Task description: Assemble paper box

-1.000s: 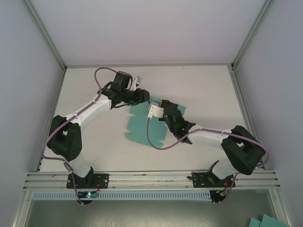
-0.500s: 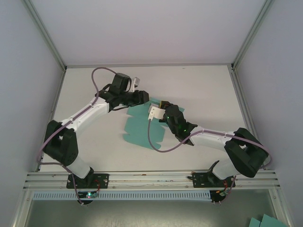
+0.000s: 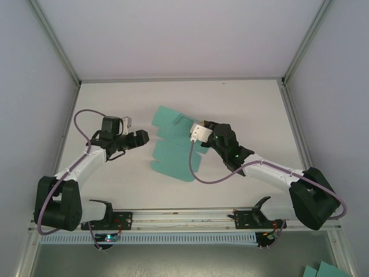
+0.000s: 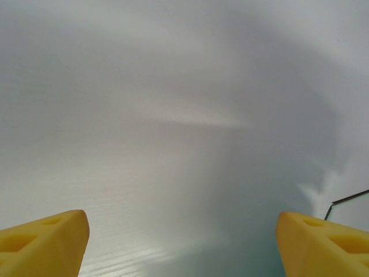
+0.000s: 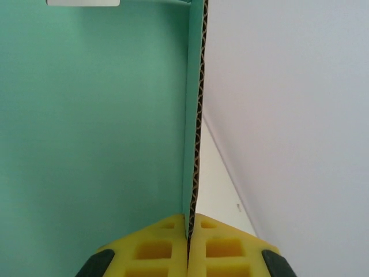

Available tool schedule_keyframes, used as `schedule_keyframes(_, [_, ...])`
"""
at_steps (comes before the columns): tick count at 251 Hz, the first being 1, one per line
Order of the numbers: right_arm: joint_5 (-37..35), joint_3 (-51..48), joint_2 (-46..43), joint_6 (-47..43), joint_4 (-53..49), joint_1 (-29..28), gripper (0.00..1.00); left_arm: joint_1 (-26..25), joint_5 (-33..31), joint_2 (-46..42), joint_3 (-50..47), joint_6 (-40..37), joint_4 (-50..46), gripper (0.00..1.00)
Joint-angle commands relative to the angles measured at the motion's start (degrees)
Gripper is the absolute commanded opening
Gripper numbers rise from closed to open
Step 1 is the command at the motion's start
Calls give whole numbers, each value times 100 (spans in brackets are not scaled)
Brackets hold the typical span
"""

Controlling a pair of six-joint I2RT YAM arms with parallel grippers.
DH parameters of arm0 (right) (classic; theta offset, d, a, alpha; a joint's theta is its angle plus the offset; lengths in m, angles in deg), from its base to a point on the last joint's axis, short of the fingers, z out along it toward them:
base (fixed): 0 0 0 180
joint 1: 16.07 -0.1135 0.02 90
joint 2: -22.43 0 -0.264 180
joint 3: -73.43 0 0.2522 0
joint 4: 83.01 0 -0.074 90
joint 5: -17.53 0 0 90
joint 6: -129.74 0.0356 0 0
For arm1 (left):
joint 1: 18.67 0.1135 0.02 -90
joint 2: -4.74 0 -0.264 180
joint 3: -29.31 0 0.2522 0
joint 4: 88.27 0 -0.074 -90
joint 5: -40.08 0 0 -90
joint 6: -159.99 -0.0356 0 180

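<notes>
- Seen from above, the paper box [image 3: 173, 158] is an unfolded sheet of teal card held up over the middle of the white worktop [image 3: 248, 109]; its long axis runs roughly from the near edge toward the far wall
- The right fingers [image 5: 167, 248] are closed on the card. In the right wrist view the yellow pads press together on the corrugated edge of one panel, which stands upright between them, with the teal face of the sheet to its left
- From above, that grip sits on the right side of the sheet, in its far half, with the right arm [image 3: 271, 173] reaching in from the near right
- The left fingers [image 4: 43, 242] are spread wide with nothing between them; past the yellow tips lies a blurred pale surface
- From above, the left arm [image 3: 86, 164] ends left of the sheet, about level with its middle, tips pointing right toward its left edge, with bare worktop between
- As a judgement, the card lies to the right of the free left fingers, so the next fold likely means a sideways approach to that long left edge while the right side anchors the sheet
</notes>
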Motion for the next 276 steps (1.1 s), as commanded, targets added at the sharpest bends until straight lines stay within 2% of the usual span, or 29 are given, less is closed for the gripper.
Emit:
schedule_keyframes(1, [509, 177, -30, 365, -353, 47, 0, 27, 828, 233, -73, -401, 1411, 83])
schedule_keyframes(39, [527, 227, 42, 447, -316, 56, 0, 26, 743, 551, -43, -466, 1940, 80])
schedule_keyframes(74, [523, 224, 34, 624, -167, 117, 0, -29, 1412, 758, -37, -689, 2125, 73])
schedule_keyframes(98, [594, 253, 45, 764, -137, 164, 0, -102, 1639, 839, -157, -654, 2416, 67])
schedule_keyframes(122, [669, 314, 102, 862, -195, 191, 0, -197, 2190, 866, -215, -663, 2641, 64])
schedule_keyframes(167, [553, 384, 225, 1038, -211, 200, 0, -519, 2694, 805, -172, -873, 2578, 62])
schedule_keyframes(219, [513, 421, 300, 1235, -152, 187, 0, -725, 2651, 1043, -152, -709, 2698, 61])
schedule_keyframes(238, [605, 395, 252, 1283, -122, 163, 0, -764, 2522, 1207, -57, -712, 2648, 57])
schedule_keyframes(276, [723, 357, 226, 1418, -104, 135, 0, -876, 2702, 1647, 147, -477, 3056, 53])
